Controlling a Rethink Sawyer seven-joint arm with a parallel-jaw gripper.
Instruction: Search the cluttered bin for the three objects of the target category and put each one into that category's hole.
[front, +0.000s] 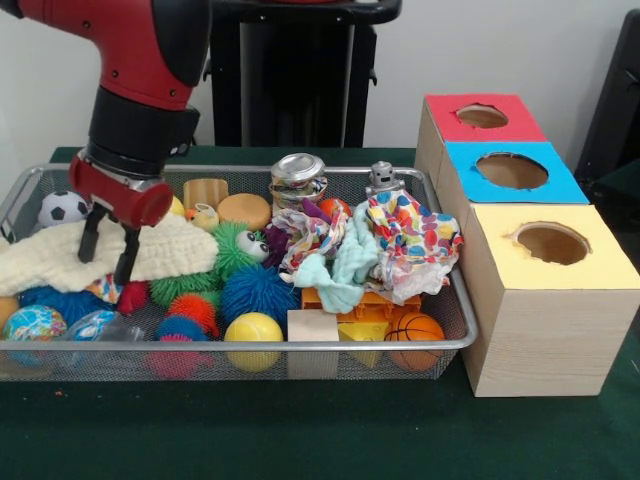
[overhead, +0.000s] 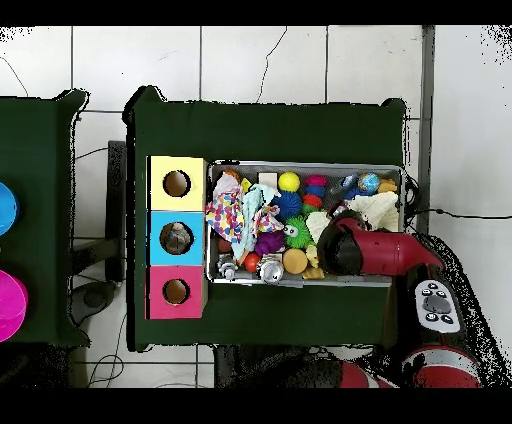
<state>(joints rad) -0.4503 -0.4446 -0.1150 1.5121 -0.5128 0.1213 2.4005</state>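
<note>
gripper (front: 108, 243) hangs over the left end of the wire bin (front: 452, 335) in front view, two dark fingers (front: 127, 256) spread a bit apart, nothing between them; tips sit on or just above the cream knit cloth (front: 180, 250), can't tell if they touch. red arm (overhead: 385, 252) comes in over the bin's right end in overhead view. bin sits on green table (front: 300, 430), packed. counts, front view: 1 soccer ball (front: 62, 207) far left corner, 1 yellow ball (front: 253, 331) near front wall, 1 mini basketball (front: 413, 329) front right, 1 globe-print ball (front: 32, 323) front left. spiky balls: 1 green w/ eye (front: 228, 252), 1 blue (front: 256, 290), 1 red-orange (front: 196, 310), more half hidden under cloth. 1 round and 1 squarish wood piece (front: 244, 210) at back, 1 plain wood cube (front: 312, 326) at front wall, 1 shiny metal tin (front: 298, 174) at back, 1 small grey robot figure (front: 383, 179) at back right. 1 polka-dot cloth (front: 410, 240) and 1 pale mint cloth (front: 340, 270) bunched mid-right, over orange plastic bit. beside bin, 3 boxes w/ one hole each: red (front: 480, 118) far, blue (front: 512, 170) mid, yellow (front: 550, 245) near. can't tell target category.
</note>
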